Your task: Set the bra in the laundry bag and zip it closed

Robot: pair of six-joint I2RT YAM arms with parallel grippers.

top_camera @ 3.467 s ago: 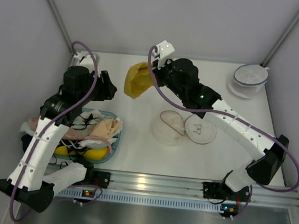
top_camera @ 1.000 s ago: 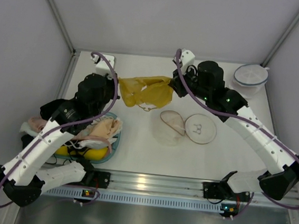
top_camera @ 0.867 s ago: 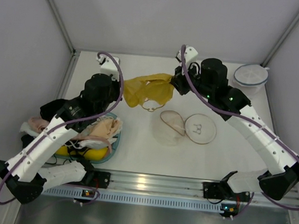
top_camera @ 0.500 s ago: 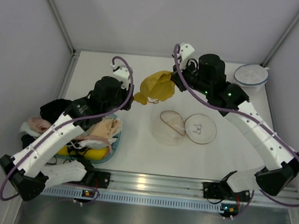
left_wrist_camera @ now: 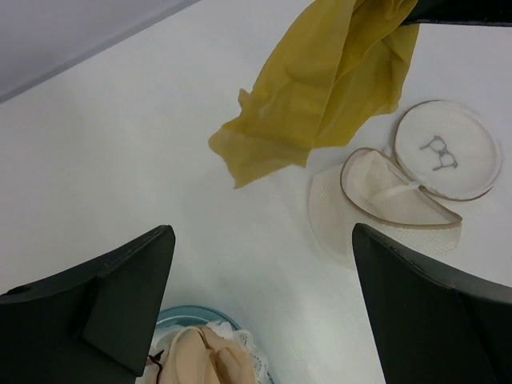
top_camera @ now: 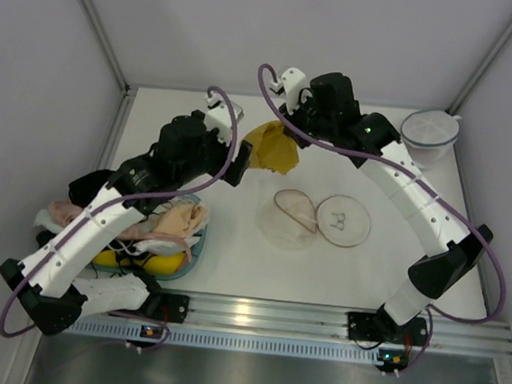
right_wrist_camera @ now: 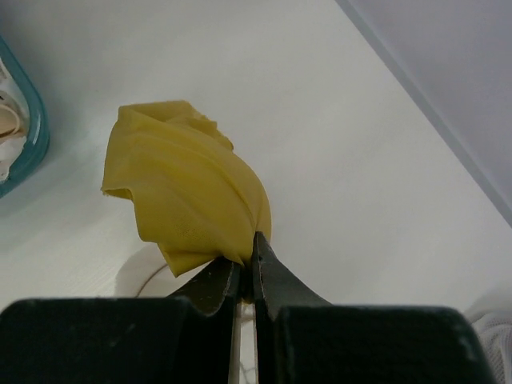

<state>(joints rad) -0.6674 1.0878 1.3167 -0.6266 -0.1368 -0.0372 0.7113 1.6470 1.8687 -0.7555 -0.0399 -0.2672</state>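
Mustard-yellow bra hanging over the bench, clamped in the right pincer; left pincer spread wide, holding nothing; laundry bag lies open nearby on the bench

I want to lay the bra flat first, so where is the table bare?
Bare: the table between the basket and the open bag, down to the near edge. Crowded: around the hanging bra at the back, and the left by the basket.
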